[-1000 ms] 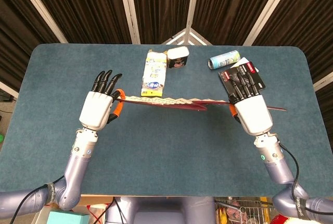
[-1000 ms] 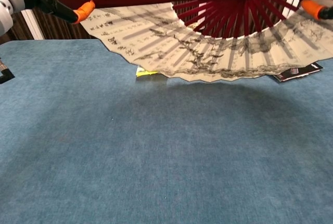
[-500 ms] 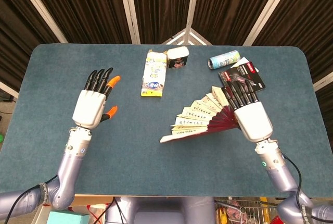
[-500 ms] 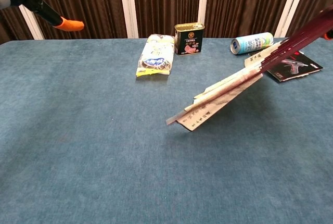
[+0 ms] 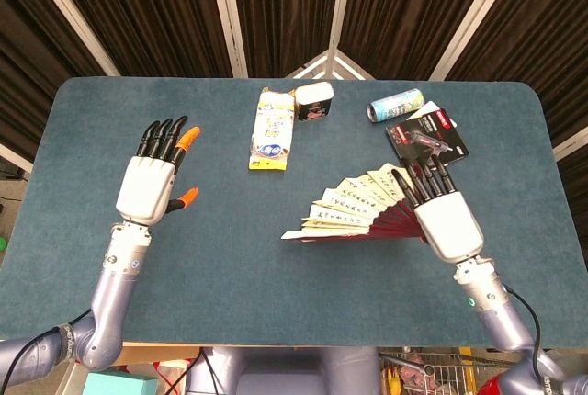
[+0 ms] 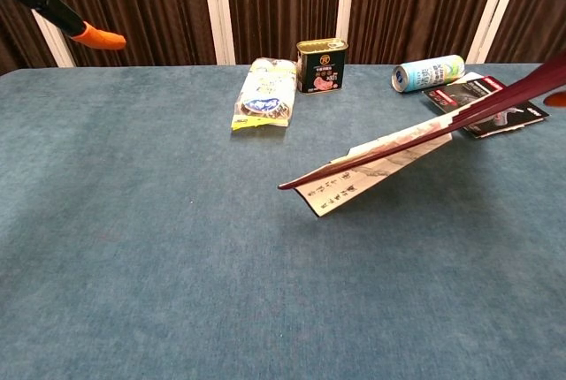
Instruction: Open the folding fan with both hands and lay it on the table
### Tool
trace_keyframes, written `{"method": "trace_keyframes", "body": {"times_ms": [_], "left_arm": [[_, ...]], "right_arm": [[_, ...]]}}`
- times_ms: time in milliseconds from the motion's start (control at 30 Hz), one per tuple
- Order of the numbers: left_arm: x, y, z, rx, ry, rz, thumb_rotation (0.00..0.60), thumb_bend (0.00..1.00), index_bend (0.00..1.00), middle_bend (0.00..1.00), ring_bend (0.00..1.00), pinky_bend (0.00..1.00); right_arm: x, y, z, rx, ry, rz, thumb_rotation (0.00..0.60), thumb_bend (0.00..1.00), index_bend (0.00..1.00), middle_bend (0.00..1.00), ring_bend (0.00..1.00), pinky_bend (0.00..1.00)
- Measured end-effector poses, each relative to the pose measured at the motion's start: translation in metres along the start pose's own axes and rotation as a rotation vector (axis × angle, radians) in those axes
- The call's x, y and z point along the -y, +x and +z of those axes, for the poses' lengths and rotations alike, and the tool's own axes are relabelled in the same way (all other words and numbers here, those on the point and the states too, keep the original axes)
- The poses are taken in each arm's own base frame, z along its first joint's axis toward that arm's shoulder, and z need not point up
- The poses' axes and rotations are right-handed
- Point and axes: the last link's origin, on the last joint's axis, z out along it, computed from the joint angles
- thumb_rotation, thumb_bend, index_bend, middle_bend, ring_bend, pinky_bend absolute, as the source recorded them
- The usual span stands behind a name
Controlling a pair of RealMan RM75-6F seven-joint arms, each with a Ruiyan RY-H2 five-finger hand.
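The folding fan [image 5: 354,211] is seen part-spread, a pleated wedge of cream paper marked with dark ink lines, mounted on glossy dark red ribs. It is held above the blue felt-like table [image 5: 276,276], tilted, its far tip lowest and its rib end raised toward the right hand [image 5: 444,216]. In the chest view the fan [image 6: 389,157] is shown edge-on as a slanted stack of folds with one red guard stick along the top.

The rib end of the fan is gripped under the right hand, whose white back shell faces up and whose black fingers [image 5: 424,179] lie stretched over the pleats.

The left hand [image 5: 152,179] is kept well left of the fan, empty, fingers apart and pointing away, two of them capped in orange.

Beyond the fan, a flat yellow and white snack packet [image 5: 272,129] is laid on the table, with a small square-cornered black tin [image 5: 314,101] just beside it. Behind the fan's rib end, a light blue can [image 5: 396,105] is lying on its side, and a flat black printed card [image 5: 426,135] is placed near it.
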Motion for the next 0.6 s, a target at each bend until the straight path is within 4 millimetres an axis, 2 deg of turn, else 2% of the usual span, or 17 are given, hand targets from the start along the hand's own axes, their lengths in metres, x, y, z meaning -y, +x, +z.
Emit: {"method": "trace_keyframes", "body": {"times_ms": [367, 600], "left_arm": [[0.003, 0.007, 0.001, -0.007, 0.000, -0.003, 0.600, 0.15, 0.11, 0.00, 0.00, 0.00], [0.003, 0.010, 0.000, -0.010, -0.004, -0.004, 0.600, 0.15, 0.11, 0.00, 0.00, 0.00]], "right_arm": [[0.014, 0.010, 0.000, 0.017, 0.133, -0.004, 0.600, 0.09, 0.00, 0.00, 0.00, 0.00], [0.016, 0.010, -0.003, 0.074, 0.193, -0.036, 0.600, 0.09, 0.00, 0.00, 0.00, 0.00]]}}
